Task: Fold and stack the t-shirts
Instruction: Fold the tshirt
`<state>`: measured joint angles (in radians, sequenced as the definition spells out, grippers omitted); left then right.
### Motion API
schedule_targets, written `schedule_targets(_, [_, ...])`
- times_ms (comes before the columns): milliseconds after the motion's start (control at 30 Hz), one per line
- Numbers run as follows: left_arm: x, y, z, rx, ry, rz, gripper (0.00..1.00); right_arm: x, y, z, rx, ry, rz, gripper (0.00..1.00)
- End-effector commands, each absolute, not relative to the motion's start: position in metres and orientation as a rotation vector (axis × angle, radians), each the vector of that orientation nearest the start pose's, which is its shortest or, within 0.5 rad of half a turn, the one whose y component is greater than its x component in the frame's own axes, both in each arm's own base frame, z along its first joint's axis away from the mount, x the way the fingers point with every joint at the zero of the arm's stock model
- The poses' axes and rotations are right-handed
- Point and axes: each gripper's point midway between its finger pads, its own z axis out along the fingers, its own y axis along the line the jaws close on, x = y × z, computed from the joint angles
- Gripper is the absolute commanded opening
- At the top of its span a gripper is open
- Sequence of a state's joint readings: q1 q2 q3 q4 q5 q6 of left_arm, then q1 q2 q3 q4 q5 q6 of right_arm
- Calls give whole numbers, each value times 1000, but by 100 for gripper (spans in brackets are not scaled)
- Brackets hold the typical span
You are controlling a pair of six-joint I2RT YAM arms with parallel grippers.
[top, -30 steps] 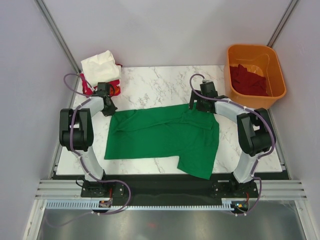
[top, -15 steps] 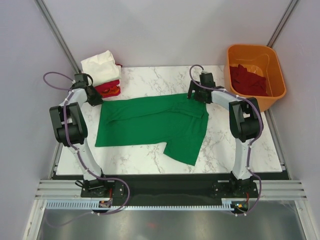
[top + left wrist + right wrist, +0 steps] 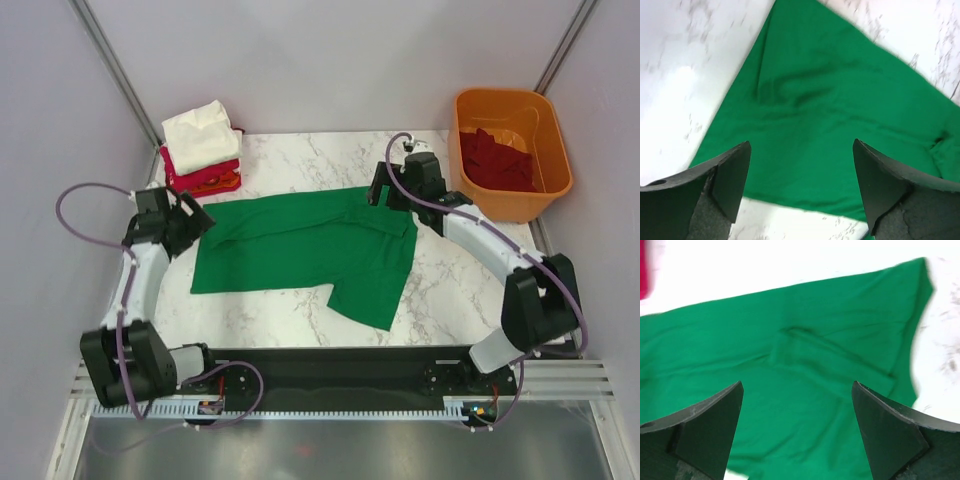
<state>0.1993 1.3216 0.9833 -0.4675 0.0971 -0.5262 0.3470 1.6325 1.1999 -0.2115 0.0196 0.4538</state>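
A bright green t-shirt [image 3: 300, 245] lies spread flat on the marble table [image 3: 300, 160], one sleeve pointing toward the near edge. My left gripper [image 3: 198, 222] hovers open at the shirt's left edge and holds nothing. In the left wrist view the green cloth [image 3: 830, 100] fills the gap between the spread fingers [image 3: 730, 180]. At the shirt's far right corner my right gripper [image 3: 380, 193] also stands open and empty. The right wrist view looks down on the green shirt [image 3: 790, 340] and a raised fold. Folded cream [image 3: 200, 133], red [image 3: 195, 163] and orange [image 3: 218, 182] t-shirts are stacked at the far left.
An orange plastic tub [image 3: 500, 208] stands off the table's far right corner with dark maroon t-shirts [image 3: 495, 160] in it. Grey walls close in on both sides. Bare marble shows right of the green shirt and along the table's near edge.
The green shirt was dragged left and away, and now lies still. My left gripper has opened, let go of it and drawn back to the left. The right arm has swung outward, still open.
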Motion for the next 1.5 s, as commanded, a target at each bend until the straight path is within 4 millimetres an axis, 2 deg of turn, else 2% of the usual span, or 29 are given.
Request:
schedule_targets(0, [294, 31, 116, -938, 2265, -216, 88, 396, 194, 159, 104, 2211, 542, 98])
schedule_targets(33, [276, 32, 98, -977, 2286, -186, 87, 385, 195, 158, 96, 2216, 563, 98])
schedule_targets(100, [260, 33, 87, -1025, 2280, -163, 86, 373, 200, 157, 72, 2224, 607, 98])
schedule_targets(133, [251, 30, 75, -1067, 2293, -172, 85, 366, 200, 158, 63, 2224, 621, 98])
schedule_targets(200, [242, 28, 57, -1120, 2327, -165, 84, 360, 200, 159, 67, 2219, 631, 98])
schedule_targets(267, [241, 24, 43, -1139, 2385, -179, 83, 356, 203, 163, 50, 2203, 658, 98])
schedule_targets(367, [239, 34, 30, -1167, 2418, -101, 82, 356, 203, 163, 43, 2203, 650, 98])
schedule_targets(500, [243, 50, 31, -1193, 2390, -27, 81, 357, 202, 165, 43, 2198, 648, 98])
schedule_targets(600, [242, 55, 31, -1212, 2377, -14, 77, 357, 202, 164, 39, 2197, 642, 98])
schedule_targets(733, [239, 62, 28, -1252, 2362, 17, 67, 359, 202, 158, 45, 2212, 635, 98])
schedule_targets(967, [243, 63, 13, -1287, 2369, -5, 55, 361, 203, 146, 44, 2237, 631, 98])
schedule_targets(1067, [245, 62, 11, -1292, 2355, -18, 45, 361, 202, 143, 47, 2241, 615, 98])
schedule_targets(1100, [246, 63, 11, -1297, 2346, -10, 36, 361, 200, 141, 51, 2242, 604, 98])
schedule_targets(1167, [248, 65, 15, -1288, 2323, -12, 24, 358, 199, 138, 67, 2249, 606, 98])
schedule_targets(1200, [249, 66, 17, -1282, 2311, -8, 11, 351, 200, 135, 68, 2264, 633, 98])
schedule_targets(1233, [249, 66, 18, -1277, 2302, -12, 5, 346, 202, 133, 76, 2272, 656, 98])
schedule_targets(1267, [255, 67, 26, -1257, 2262, -29, 2, 340, 203, 131, 91, 2279, 676, 98])
schedule_targets(1367, [256, 60, 28, -1237, 2234, -89, 2, 311, 192, 115, 115, 2330, 628, 98])
schedule_targets(1433, [261, 53, 31, -1215, 2227, -152, 2, 289, 170, 101, 208, 2369, 531, 98])
schedule_targets(1467, [263, 47, 31, -1204, 2237, -198, 2, 280, 166, 95, 240, 2379, 524, 98])
